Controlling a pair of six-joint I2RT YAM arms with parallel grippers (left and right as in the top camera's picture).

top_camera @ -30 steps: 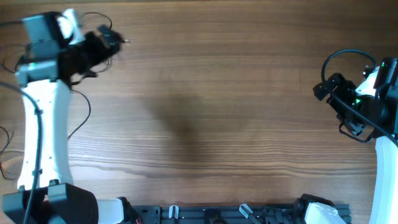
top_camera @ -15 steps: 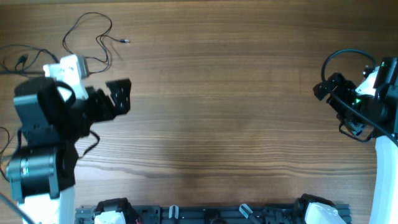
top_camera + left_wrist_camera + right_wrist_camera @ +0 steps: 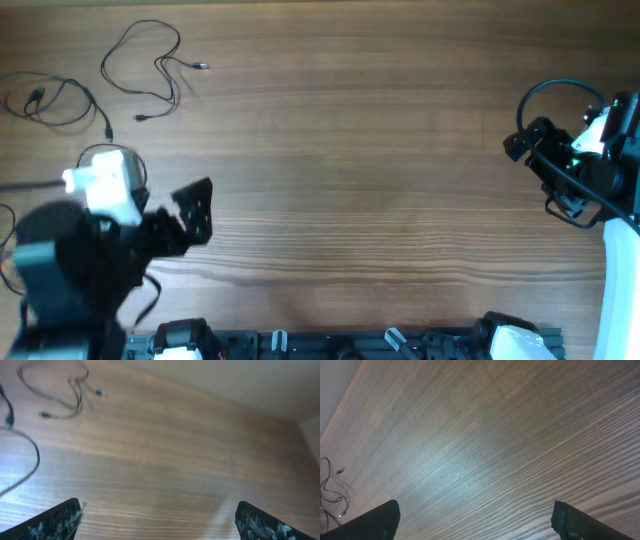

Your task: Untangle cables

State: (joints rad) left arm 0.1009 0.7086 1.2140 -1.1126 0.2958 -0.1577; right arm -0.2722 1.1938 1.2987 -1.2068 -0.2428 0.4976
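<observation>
Thin black cables lie loose at the table's far left. One cable [image 3: 150, 62] makes open loops with small plug ends. A second cable [image 3: 60, 100] lies left of it. Both show in the left wrist view, the looped one [image 3: 65, 390] at top left, the other [image 3: 25, 455] at the left edge. A bit of cable [image 3: 331, 491] shows at the left edge of the right wrist view. My left gripper [image 3: 195, 205] is open and empty, at the middle of the left side, close to the cables. My right gripper [image 3: 530, 150] is open and empty at the far right.
The wooden table [image 3: 350, 150] fills the view. A black rail [image 3: 350, 345] with clips runs along the front edge. The thick black arm cable [image 3: 560, 90] loops over the right arm.
My left arm has pulled back from the cables at the far left toward the front edge. The looped cable it covered now lies in full view. The right arm has not moved.
</observation>
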